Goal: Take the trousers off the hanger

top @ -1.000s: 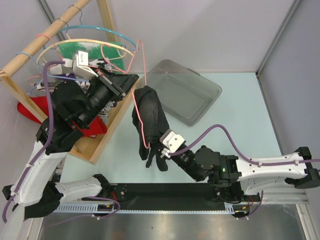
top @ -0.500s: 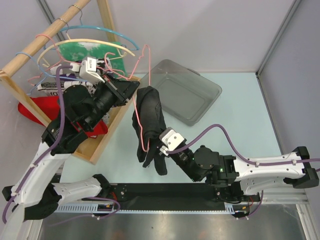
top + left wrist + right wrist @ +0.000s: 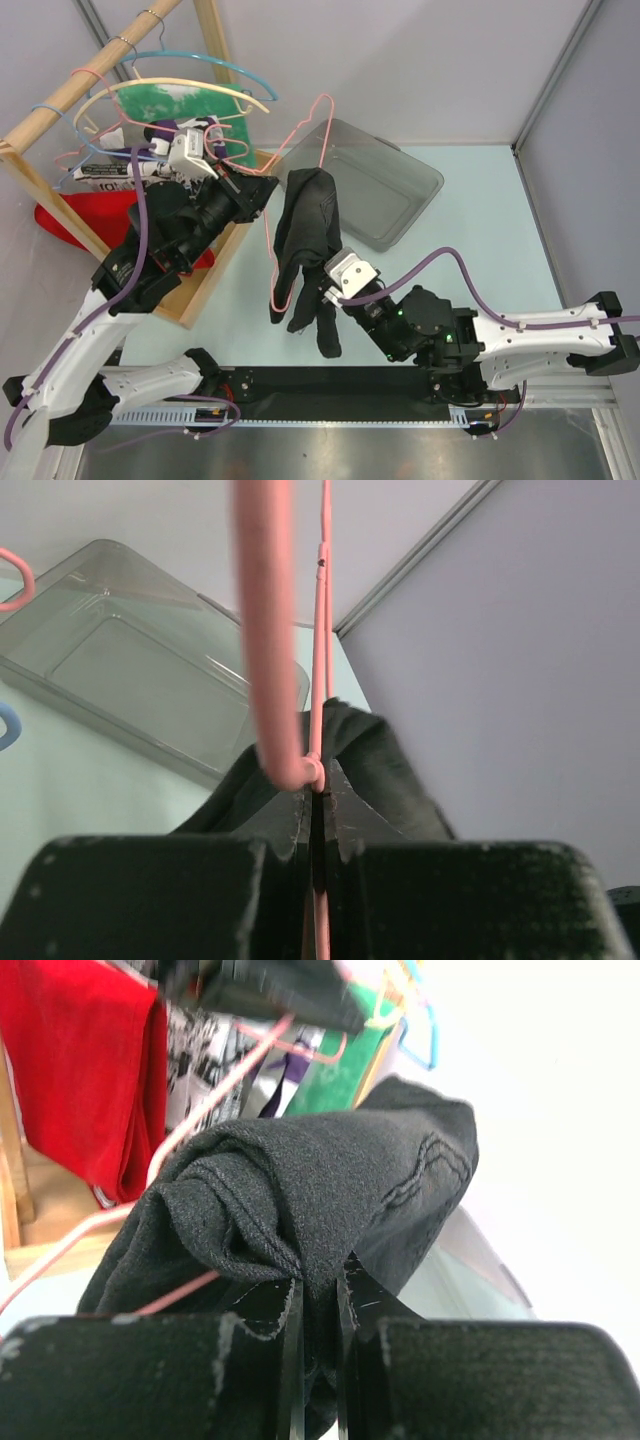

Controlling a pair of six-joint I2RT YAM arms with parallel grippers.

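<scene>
Left wrist, hanger (image 3: 268, 660) cropped above, trousers (image 3: 392, 772) partly hidden

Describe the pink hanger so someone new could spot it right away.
Between the wooden rack on the left and the clear bin, the left gripper holds a thin pink hanger in the air. It alone is off the rack and carries black trousers, unlike the blue hanger and the cream hanger.
</scene>
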